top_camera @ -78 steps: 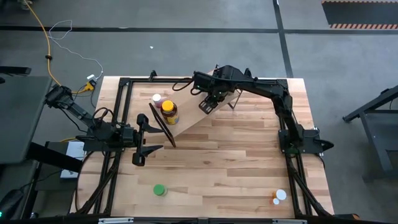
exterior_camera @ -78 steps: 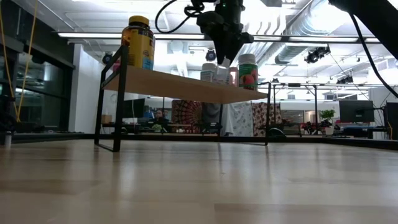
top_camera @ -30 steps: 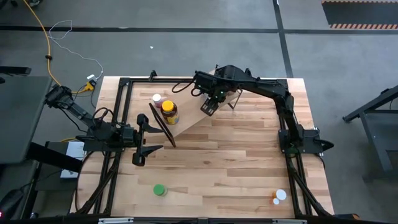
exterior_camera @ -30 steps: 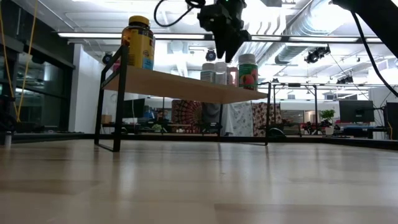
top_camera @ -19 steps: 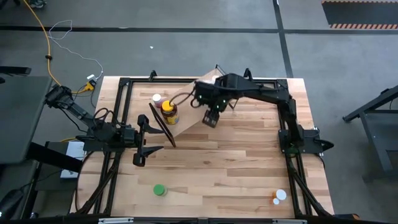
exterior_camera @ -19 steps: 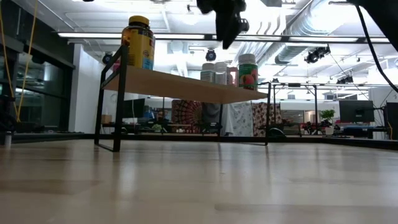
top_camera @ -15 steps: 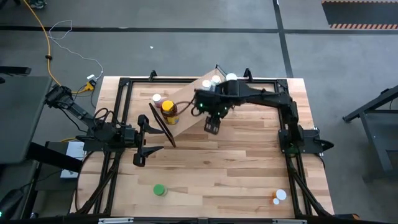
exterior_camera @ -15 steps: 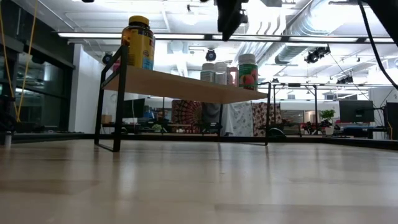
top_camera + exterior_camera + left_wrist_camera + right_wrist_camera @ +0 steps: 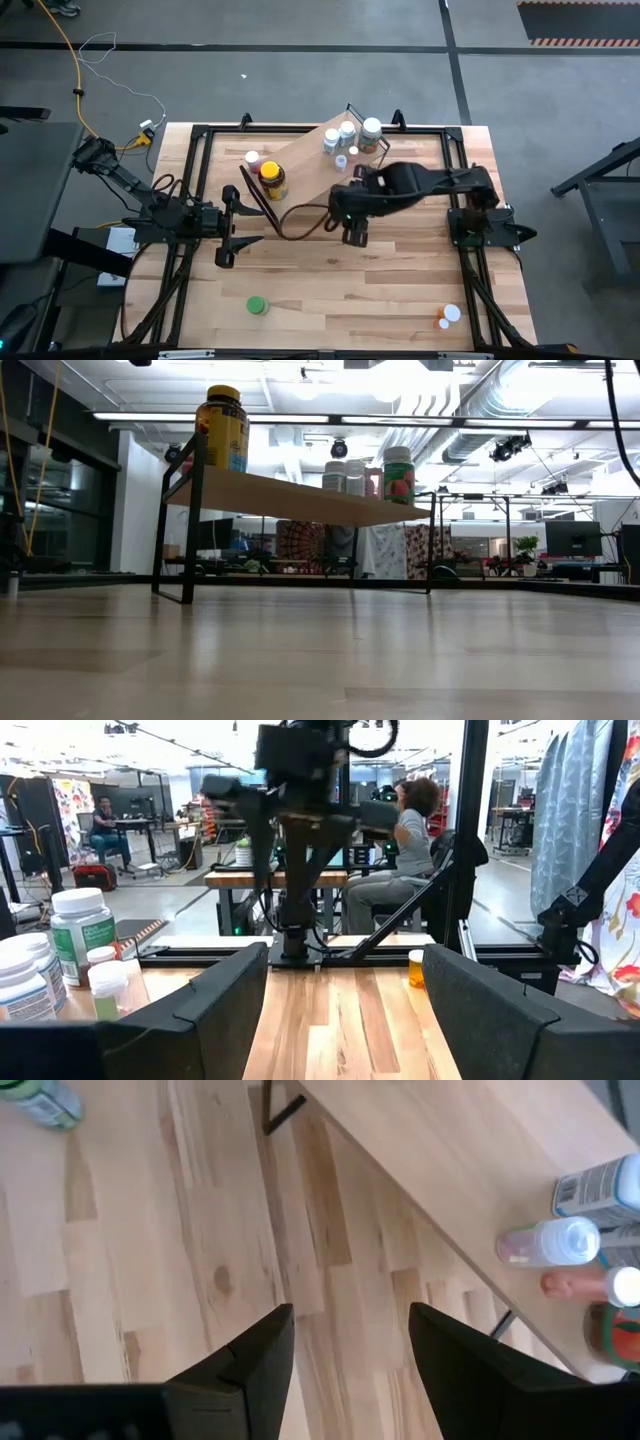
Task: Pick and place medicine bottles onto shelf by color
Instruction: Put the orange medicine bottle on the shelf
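The shelf (image 9: 305,165), a light-wood board on black wire ends, stands slantwise at the table's far middle. An amber jar with a yellow lid (image 9: 271,180) and a small white-capped bottle (image 9: 252,158) stand at its left end. Several white-capped bottles (image 9: 347,132) stand upright at its right end. A green bottle (image 9: 257,306) lies near the table's front edge. A white bottle (image 9: 452,314) and a tiny orange one (image 9: 443,323) sit at the front right. My right gripper (image 9: 355,235) hangs open and empty over the bare tabletop, in front of the shelf. My left gripper (image 9: 240,222) waits open at the table's left.
Black frame rails (image 9: 195,190) run along the table's left, right and far sides. A cable (image 9: 300,225) loops from the right arm over the wood. Bare tabletop (image 9: 350,290) stretches between the shelf and the front edge. People sit at desks beyond the table (image 9: 400,840).
My right gripper has pulled back from above the bottles at the shelf's right end. It has swung toward the table's near edge and middle, rising out of the low view and rolling as it went, with nothing between its fingers. The bottles stay upright on the shelf.
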Tool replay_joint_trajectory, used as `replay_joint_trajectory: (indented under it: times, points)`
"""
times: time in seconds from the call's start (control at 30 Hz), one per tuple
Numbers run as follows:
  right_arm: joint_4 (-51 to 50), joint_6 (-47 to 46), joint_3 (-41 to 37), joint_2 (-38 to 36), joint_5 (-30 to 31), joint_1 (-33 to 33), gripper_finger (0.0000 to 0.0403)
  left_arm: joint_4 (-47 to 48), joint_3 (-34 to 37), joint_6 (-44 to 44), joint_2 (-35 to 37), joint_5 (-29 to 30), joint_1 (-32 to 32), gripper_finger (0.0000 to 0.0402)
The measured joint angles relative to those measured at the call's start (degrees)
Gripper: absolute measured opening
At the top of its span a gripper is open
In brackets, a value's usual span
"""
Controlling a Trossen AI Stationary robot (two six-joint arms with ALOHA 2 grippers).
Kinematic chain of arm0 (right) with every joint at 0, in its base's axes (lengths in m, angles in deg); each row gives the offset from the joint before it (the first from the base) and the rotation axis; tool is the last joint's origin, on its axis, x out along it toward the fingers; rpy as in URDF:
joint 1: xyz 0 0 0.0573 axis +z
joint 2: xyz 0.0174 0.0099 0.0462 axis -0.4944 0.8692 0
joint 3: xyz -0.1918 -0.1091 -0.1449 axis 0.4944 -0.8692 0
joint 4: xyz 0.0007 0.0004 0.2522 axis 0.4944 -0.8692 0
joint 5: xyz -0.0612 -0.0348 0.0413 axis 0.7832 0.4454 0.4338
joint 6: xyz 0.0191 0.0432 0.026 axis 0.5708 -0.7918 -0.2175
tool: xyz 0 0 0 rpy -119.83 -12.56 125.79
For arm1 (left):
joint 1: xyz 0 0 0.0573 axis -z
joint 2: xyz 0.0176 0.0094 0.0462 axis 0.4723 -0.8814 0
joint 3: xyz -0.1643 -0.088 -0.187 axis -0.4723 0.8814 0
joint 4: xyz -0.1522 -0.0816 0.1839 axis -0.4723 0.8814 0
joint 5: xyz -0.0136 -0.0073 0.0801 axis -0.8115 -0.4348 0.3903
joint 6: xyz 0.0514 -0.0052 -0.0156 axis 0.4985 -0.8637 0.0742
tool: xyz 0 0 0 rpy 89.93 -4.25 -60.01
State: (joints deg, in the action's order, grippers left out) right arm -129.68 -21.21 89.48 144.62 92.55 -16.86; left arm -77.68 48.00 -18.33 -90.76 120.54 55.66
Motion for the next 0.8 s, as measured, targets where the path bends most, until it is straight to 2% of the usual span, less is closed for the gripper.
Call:
replay_joint_trajectory:
  times: [0.33, 0.67, 0.73, 0.8]
  points:
    - [0.0, -3.3, 0.0, -3.8, 9.1, 7.4, 0.019, -0.2, 0.0, 0.0, 0.0, 0.0, 0.0, 0.0257]
    - [0.0, -4.5, 0.0, -5.8, 14.8, 9.8, 0.019, -0.2, 0.0, -0.2, 0.0, 0.0, 0.0, 0.0257]
    - [0.4, -4.4, -2.2, -6.6, 15.5, 9.9, 0.019, -0.2, 0.0, -0.2, 0.0, 0.0, 0.0, 0.0257]
    - [0.3, -6.7, -8.7, -9.1, 16.8, 9.9, 0.019, -0.1, 0.0, -0.2, 0.0, 0.0, 0.0, 0.0257]
